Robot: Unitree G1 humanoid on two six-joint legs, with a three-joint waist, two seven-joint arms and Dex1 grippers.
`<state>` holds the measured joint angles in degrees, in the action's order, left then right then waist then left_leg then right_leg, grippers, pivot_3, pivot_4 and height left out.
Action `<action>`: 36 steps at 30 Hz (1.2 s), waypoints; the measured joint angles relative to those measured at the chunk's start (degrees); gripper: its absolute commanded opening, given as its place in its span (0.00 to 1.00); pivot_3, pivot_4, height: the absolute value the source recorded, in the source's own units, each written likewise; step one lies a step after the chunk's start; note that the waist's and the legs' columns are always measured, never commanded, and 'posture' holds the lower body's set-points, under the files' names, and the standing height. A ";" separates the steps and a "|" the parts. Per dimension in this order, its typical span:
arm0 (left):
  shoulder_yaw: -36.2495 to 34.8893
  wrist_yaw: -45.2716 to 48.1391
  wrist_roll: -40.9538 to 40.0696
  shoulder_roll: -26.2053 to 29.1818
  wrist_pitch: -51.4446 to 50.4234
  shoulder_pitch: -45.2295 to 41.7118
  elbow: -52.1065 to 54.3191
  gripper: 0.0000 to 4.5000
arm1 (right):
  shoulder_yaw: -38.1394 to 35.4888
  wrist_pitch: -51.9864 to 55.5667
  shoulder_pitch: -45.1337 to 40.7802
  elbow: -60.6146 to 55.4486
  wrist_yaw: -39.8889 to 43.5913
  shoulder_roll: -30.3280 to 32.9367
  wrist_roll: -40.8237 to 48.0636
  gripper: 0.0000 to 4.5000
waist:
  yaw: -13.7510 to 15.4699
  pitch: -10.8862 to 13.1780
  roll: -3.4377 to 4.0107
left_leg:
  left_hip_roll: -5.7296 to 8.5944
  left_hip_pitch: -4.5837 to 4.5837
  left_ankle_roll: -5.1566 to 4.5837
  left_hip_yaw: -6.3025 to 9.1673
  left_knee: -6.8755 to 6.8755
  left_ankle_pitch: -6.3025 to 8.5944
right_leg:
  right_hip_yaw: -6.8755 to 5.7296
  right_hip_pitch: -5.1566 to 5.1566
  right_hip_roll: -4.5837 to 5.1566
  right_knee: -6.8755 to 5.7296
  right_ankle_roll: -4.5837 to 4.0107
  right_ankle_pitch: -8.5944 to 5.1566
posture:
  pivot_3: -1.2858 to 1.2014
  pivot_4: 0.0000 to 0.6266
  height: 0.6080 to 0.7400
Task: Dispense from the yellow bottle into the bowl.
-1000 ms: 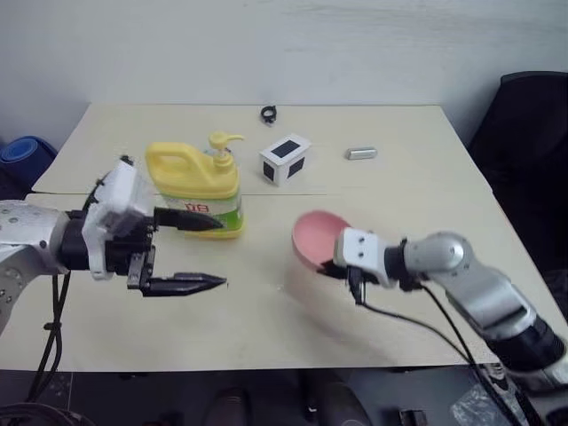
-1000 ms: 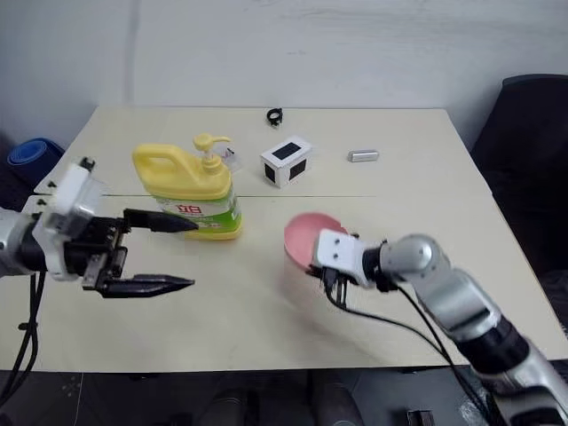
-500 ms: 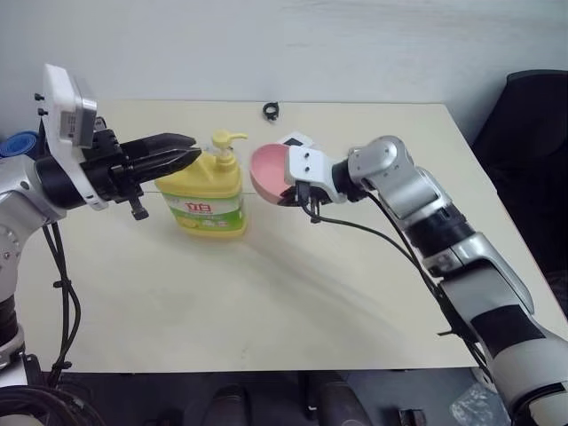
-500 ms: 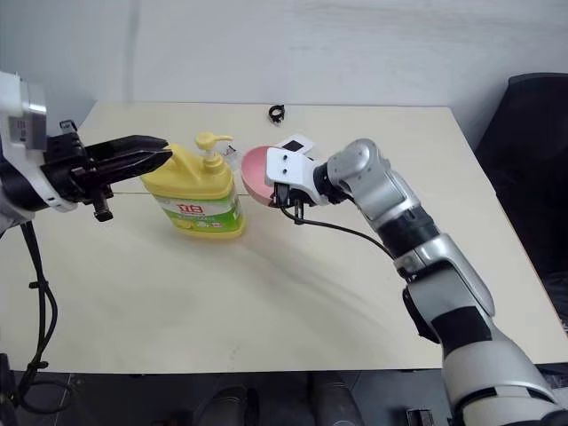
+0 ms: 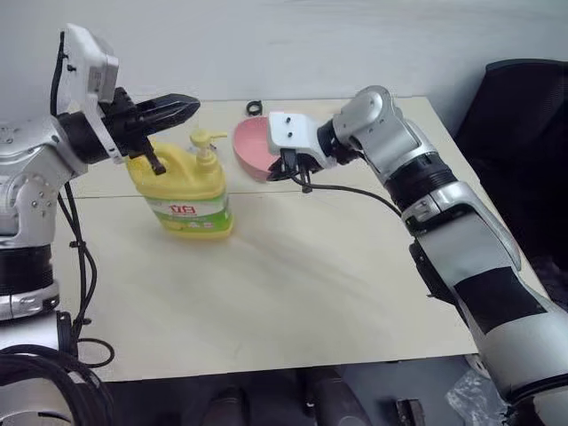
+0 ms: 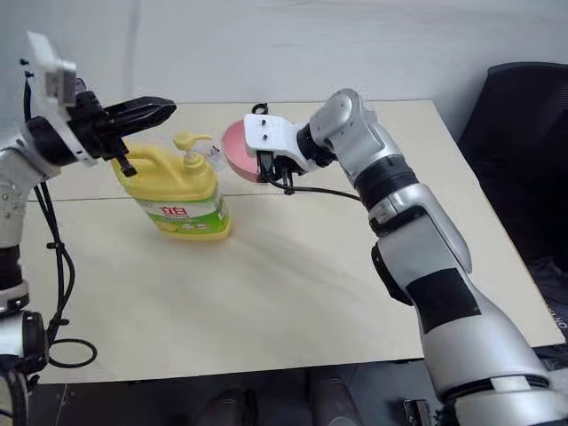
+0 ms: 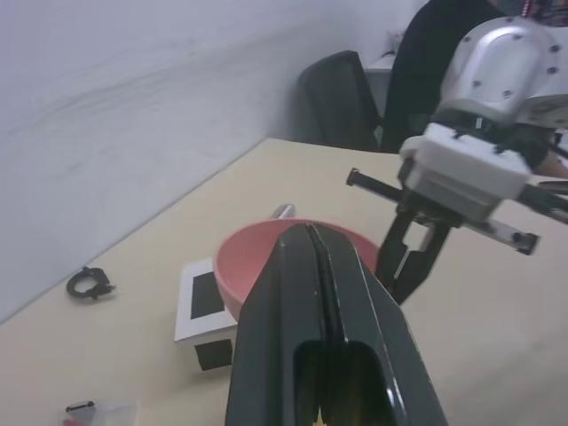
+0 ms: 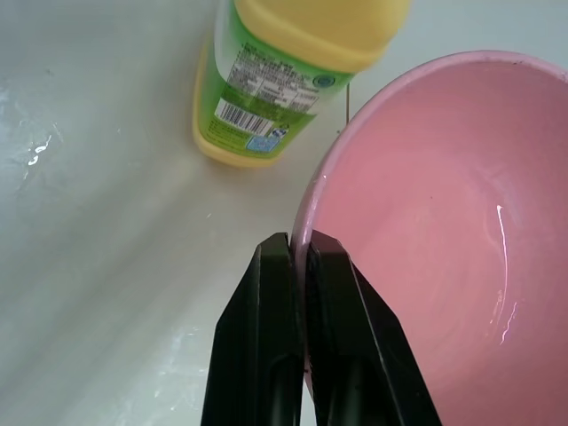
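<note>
The bottle (image 5: 185, 191) stands upright on the table (image 5: 293, 284), left of centre, long axis vertical, pump (image 5: 204, 142) on top with its spout pointing right. The bowl (image 5: 253, 147) is held in the air just right of the spout, rim pinched in the right gripper (image 8: 302, 253). The left gripper (image 5: 182, 106), fingers together and empty, hovers just above and left of the pump, so it is the nearer one for pressing down. Compared with a second ago, both arms are raised, the left fingers are closed, and the bowl is brought from the near right up beside the pump.
</note>
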<state>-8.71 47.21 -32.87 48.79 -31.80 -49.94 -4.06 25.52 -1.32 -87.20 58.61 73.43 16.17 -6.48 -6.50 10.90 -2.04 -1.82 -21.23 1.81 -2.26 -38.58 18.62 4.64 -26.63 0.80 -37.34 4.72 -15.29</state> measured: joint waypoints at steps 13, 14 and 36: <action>2.17 1.63 7.49 -3.38 4.47 -0.59 -5.67 0.00 | -2.12 -2.32 -5.80 7.35 1.62 -5.12 -2.77 0.00 | -0.05 0.00 0.01 | -0.08 -0.05 0.02 0.02 -0.11 -0.01 | -0.04 -0.05 0.15 -0.11 -0.01 -0.01 | 0.52 0.24 1.00; 2.34 1.60 7.80 -3.69 4.51 -0.59 -5.73 0.00 | -2.25 -2.46 -6.18 7.54 1.50 -5.39 -2.95 0.00 | -0.04 0.00 0.01 | -0.08 -0.05 0.02 0.03 -0.10 -0.01 | -0.05 -0.05 0.16 -0.11 -0.01 -0.01 | 0.52 0.24 1.00; 4.33 2.36 16.48 -4.96 14.47 0.74 -7.17 0.00 | -4.36 -3.80 -8.50 9.50 1.76 -6.24 -5.00 0.00 | -0.06 -0.01 0.03 | -0.04 0.02 -0.09 0.05 -0.22 0.05 | -0.07 -0.02 0.23 -0.28 -0.01 -0.01 | 0.52 0.24 1.00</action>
<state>-4.38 49.58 -16.39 43.83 -17.33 -49.19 -11.23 21.16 -5.13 -95.70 68.11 75.19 9.94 -11.49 -6.56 10.89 -2.01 -1.86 -21.21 1.71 -2.21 -38.80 18.67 4.57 -26.66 1.03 -37.63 4.71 -15.29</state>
